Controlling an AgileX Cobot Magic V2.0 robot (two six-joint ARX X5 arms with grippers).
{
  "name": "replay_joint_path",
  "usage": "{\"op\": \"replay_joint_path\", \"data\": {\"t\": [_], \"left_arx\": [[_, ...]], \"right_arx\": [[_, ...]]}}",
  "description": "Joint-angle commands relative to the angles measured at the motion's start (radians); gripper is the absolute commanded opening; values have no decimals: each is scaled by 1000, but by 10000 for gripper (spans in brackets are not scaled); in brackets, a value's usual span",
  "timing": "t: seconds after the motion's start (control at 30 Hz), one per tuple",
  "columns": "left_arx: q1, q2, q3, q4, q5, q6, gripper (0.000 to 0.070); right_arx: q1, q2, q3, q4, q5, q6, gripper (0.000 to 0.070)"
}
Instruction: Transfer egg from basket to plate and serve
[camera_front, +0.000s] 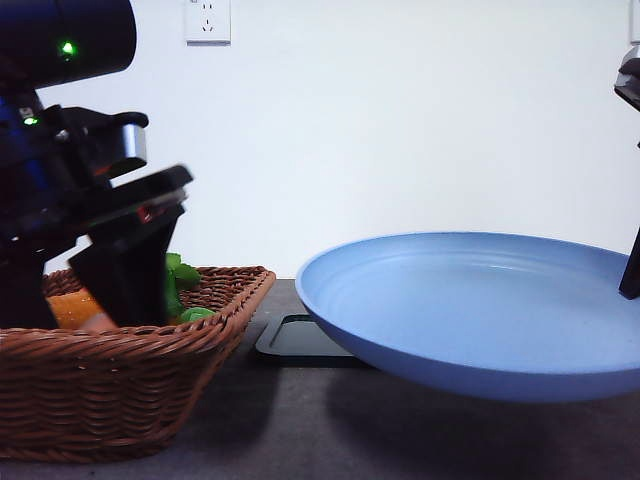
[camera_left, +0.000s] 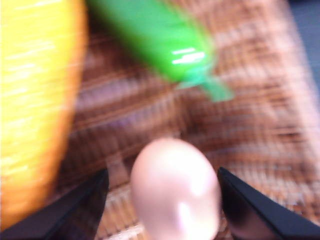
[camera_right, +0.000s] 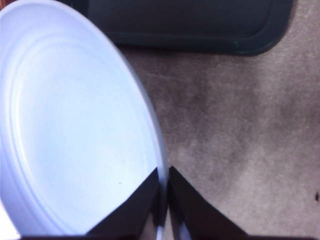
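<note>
No readable writing or brand shows on any object; a white wall socket (camera_front: 207, 21) above the basket bears no legible mark.

Front view: the left gripper (camera_front: 120, 275) dips steeply into the basket (camera_front: 130, 385), its black fingers down among an orange vegetable (camera_front: 72, 308) and green leaves (camera_front: 182, 275). The plate (camera_front: 470, 310) hangs tilted above the grey table (camera_front: 300, 420), its near rim lifted clear of the surface, just right of the basket with a gap between them. A black tray (camera_front: 300, 340) lies flat behind that gap.

Left wrist view: the egg (camera_left: 176, 190) rests on the basket's woven floor between the spread jaws, neither finger (camera_left: 85, 210) plainly touching it. A yellow-orange corn cob (camera_left: 35, 100) lies beside it, and a green vegetable (camera_left: 160, 42) beyond.

Right wrist view: the right gripper (camera_right: 163, 210) pinches the plate's rim, jaws pressed on it from both sides. Open table stretches beside the plate; the tray sits past it.
</note>
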Motion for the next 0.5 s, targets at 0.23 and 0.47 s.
{"op": "replay_joint_path", "data": {"t": [0.23,0.47], "left_arx": [[-9,15,17,-8,-24,51,382],[-9,15,17,-33,-24,51,251]], "right_arx": [[0,6,10,11,-1,3,0],[0,6,10,11,-1,3,0]]}}
